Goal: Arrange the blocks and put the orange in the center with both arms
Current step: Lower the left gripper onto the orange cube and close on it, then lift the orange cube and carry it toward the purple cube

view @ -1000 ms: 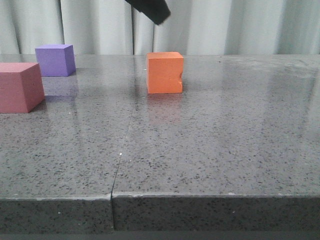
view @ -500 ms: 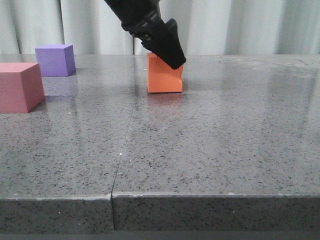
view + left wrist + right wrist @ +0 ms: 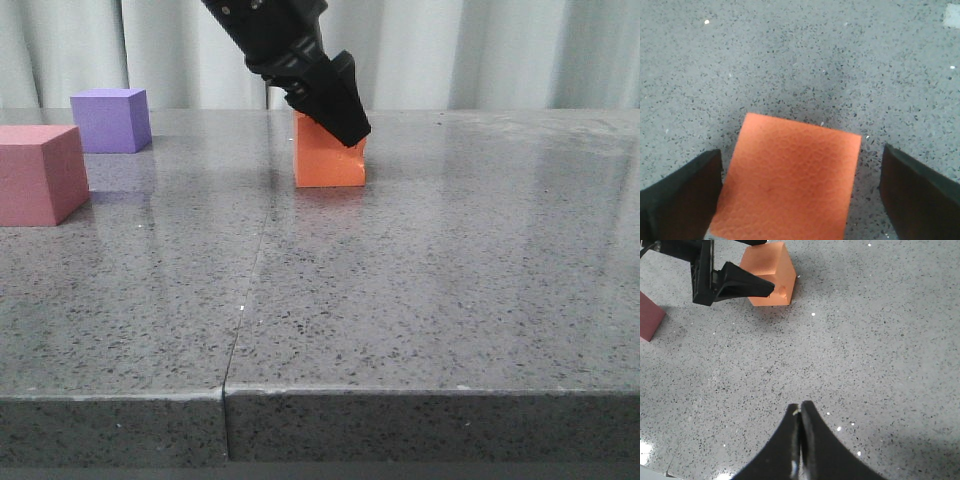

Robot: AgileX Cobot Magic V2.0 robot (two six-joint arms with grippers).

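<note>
on speckled grey stone table point(image 3: 420, 300), pale curtains point(image 3: 480, 50) behind; left end effector point(image 3: 800, 200) spread astride orange cube point(image 3: 790, 175); right end effector point(image 3: 800, 412) pressed together.

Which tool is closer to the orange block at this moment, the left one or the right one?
The left. The left tool is open with a finger on either side of the orange block. The right tool is shut and hangs over bare table, clearly apart from the block.

Even, soft light; the polished grey speckled stone table point(image 3: 420, 290) shows faint reflections and glare, with sharp focus throughout
</note>
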